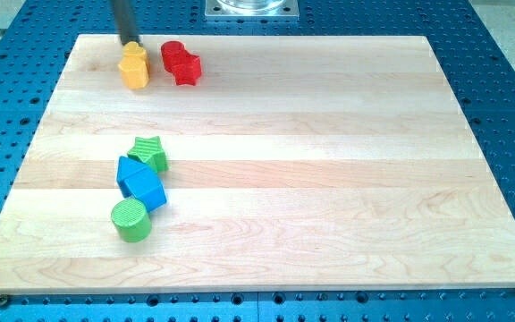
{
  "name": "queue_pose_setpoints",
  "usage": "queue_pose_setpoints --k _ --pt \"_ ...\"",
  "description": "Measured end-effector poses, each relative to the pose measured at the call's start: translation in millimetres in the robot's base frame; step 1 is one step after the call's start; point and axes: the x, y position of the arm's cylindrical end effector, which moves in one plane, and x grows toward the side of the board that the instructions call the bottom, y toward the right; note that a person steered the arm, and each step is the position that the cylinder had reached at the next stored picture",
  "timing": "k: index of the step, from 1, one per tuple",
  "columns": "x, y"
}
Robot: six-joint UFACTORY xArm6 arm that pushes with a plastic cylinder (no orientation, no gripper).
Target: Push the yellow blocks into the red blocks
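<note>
I have no fingers to release or clench; my arm ends in a straight dark rod, and my tip (130,42) sits near the view's top left corner of the wooden worktop (311,179). It rests right at the upper edge of the yellow blocks (134,67), touching or all but touching them; I cannot tell which.

The yellow blocks read as one lumpy cluster, and their separate shapes are hard to make out. Just to the view's right of them lie the red blocks (181,62): a rounded one nearer the view's top and a star-like one just below and to the right of it, the two pressed together. A narrow gap of bare wood shows between the yellow cluster and the red pair, so they are near each other but apart.

Well below, toward the view's lower left, sits another group. A green star (149,151) is uppermost, two blue blocks (139,183), a triangle and a cube, lie pressed together just below it, and a green cylinder (131,220) stands at the bottom, against the blue cube. The worktop lies on a blue perforated base (508,107).
</note>
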Motion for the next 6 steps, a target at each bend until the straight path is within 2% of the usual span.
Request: queue_pose_setpoints --k 1,2,3,5,6 --pt "39.4 30.6" --pt "55.9 47.3" --pt "86.6 -6.8" --pt "103.5 49.4" --pt "126.4 53.5"
